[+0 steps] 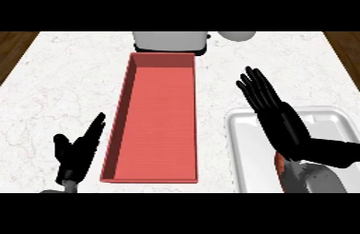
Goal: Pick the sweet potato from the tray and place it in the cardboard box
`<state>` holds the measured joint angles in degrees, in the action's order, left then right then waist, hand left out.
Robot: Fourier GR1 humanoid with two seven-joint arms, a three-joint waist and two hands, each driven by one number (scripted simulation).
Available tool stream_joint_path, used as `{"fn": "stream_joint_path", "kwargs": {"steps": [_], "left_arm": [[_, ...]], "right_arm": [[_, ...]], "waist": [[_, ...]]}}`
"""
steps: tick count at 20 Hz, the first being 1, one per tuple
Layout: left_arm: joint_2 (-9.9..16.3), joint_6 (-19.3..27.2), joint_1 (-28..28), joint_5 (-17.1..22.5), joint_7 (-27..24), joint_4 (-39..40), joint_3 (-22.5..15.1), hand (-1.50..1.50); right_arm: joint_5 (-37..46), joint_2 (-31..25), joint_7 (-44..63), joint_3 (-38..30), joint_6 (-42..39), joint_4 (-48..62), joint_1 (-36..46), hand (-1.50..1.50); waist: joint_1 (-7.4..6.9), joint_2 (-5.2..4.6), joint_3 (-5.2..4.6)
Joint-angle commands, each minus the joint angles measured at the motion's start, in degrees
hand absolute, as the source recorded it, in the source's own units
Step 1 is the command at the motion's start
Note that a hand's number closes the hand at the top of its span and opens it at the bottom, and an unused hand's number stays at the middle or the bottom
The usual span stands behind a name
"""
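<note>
Right hand (280, 118) held flat, fingers straight, nothing grasped, over white tray (336, 115). Sweet potato (280, 165) glimpsed at 6 o'clock of palm, mostly hidden, on tray. Reach step judged underway; descent, finger closure needed next. Red box (158, 104) at 9 o'clock. Left hand (77, 150) resting, relaxed.

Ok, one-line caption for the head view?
Open right hand over white tray, beside long red box; left hand resting.
</note>
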<state>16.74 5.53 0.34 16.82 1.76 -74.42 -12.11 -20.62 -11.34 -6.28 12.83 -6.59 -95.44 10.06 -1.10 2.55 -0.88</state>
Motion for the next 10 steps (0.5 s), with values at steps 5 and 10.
{"fn": "stream_joint_path", "kwargs": {"steps": [5,10], "left_arm": [[5.90,9.93,-2.23,-11.14,-2.84,-7.23,2.44,0.00],[7.43,9.01,-2.99,-11.08,-1.25,-6.47,3.10,0.00]], "right_arm": [[-0.11,-4.82,0.96,-12.81,5.82,-1.82,3.68,-1.50],[14.91,-7.87,4.32,-17.16,21.85,4.90,-5.98,-1.50]], "waist": [[1.01,-2.30,0.99],[2.88,-2.52,0.93]]}}
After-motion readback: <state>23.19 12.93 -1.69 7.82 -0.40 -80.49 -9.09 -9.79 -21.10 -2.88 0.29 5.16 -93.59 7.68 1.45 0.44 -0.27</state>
